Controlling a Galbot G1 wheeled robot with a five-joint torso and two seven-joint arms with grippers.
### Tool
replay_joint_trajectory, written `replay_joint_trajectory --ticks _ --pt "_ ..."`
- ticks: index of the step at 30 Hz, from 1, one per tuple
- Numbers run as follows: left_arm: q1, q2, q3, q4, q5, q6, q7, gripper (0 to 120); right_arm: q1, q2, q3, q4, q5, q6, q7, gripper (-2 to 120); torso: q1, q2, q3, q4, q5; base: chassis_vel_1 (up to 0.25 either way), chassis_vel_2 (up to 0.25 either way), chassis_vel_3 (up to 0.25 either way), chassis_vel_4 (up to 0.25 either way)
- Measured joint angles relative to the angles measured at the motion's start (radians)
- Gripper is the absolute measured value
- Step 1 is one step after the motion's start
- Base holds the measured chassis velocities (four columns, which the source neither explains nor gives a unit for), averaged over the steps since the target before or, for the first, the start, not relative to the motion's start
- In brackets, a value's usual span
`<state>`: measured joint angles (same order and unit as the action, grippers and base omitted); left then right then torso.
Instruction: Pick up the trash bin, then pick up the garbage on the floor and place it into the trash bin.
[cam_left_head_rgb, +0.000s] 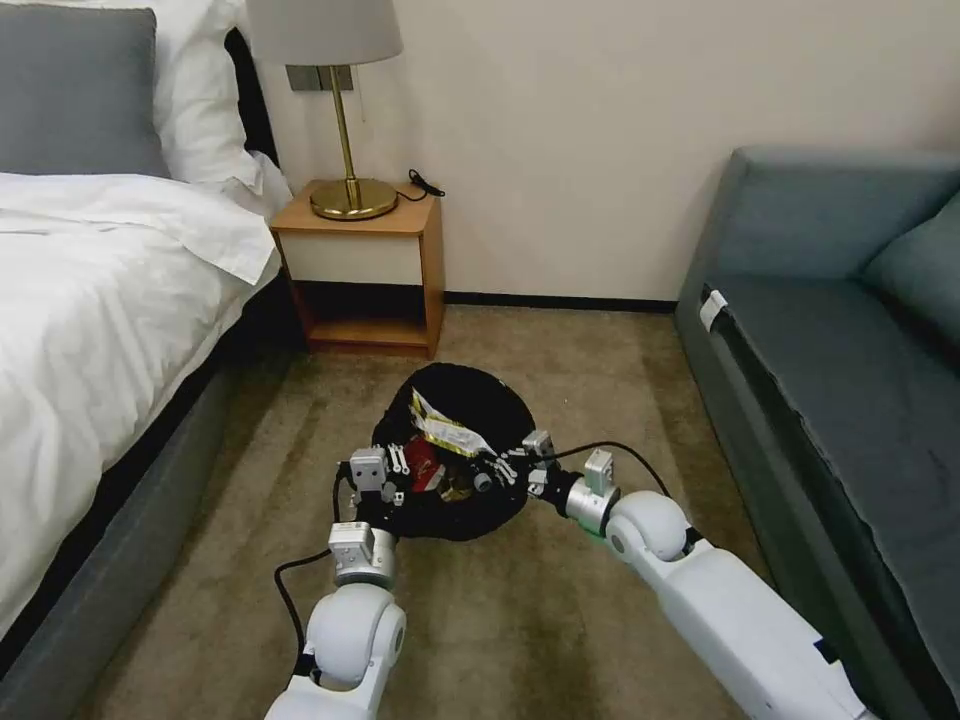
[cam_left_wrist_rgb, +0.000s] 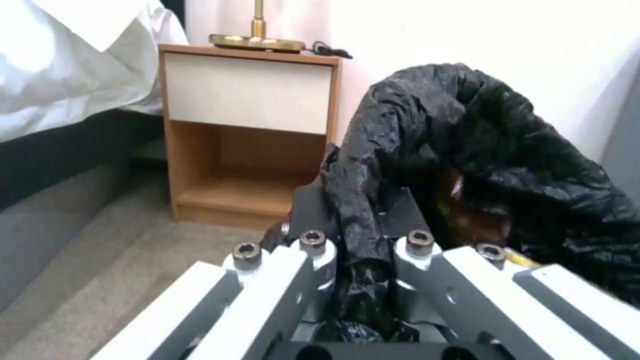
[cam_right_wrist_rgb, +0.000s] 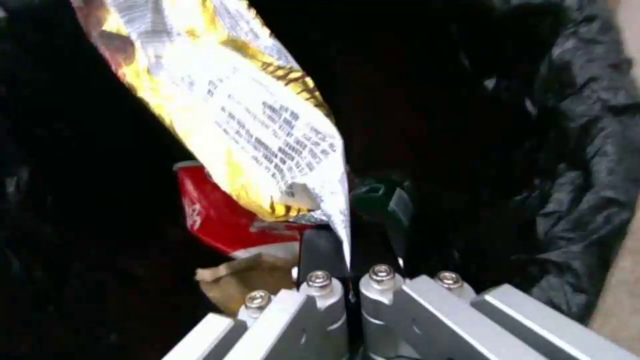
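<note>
Release is the step in hand: the right gripper (cam_right_wrist_rgb: 347, 280), clamped on the snack wrapper's (cam_left_head_rgb: 443, 432) corner, hangs over the trash bin (cam_left_head_rgb: 470, 385), which the left gripper (cam_left_wrist_rgb: 363, 245) pinches by its left rim; lower the wrapper deeper before letting go.

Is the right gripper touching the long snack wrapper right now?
Touching. In the right wrist view, the right gripper is shut on the lower corner of the snack wrapper, inside the trash bin.

Hotel-style bedroom, bed (cam_left_head_rgb: 100, 280) (white linen), nightstand (cam_left_head_rgb: 365, 270), lamp (cam_left_head_rgb: 340, 110), sofa (cam_left_head_rgb: 840, 370)
</note>
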<state>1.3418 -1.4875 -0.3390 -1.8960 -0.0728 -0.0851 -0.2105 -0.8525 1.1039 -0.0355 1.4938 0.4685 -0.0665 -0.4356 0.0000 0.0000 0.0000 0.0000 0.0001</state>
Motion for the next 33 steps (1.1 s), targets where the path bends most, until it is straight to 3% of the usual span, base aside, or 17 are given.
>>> replay_joint_trajectory --ticks 4,6,27,33 --pt "0.004 0.001 -0.003 -0.002 -0.001 -0.001 0.000 4 0.001 0.000 0.000 0.010 0.000 0.001 0.013 8 0.000 0.000 0.000 -0.0002 -0.0002 0.000 0.000 0.000 0.000" --pt "0.007 0.000 -0.003 -0.006 0.000 -0.003 0.000 4 0.003 0.004 0.002 0.027 0.004 0.000 0.027 20 0.000 0.000 0.000 0.0000 -0.0001 0.000 0.000 0.000 0.000" --pt "0.029 -0.011 -0.022 0.000 0.010 -0.025 -0.007 4 -0.084 -0.025 0.060 0.242 0.008 -0.025 0.052 96 0.000 0.000 0.000 -0.0001 0.0000 0.000 0.000 0.000 0.000" --pt "0.023 -0.015 -0.041 0.013 0.001 -0.027 -0.023 4 -0.098 -0.034 0.136 0.284 0.046 -0.024 0.057 100 0.000 0.000 0.000 0.0000 0.0000 0.000 0.000 0.000 0.000"
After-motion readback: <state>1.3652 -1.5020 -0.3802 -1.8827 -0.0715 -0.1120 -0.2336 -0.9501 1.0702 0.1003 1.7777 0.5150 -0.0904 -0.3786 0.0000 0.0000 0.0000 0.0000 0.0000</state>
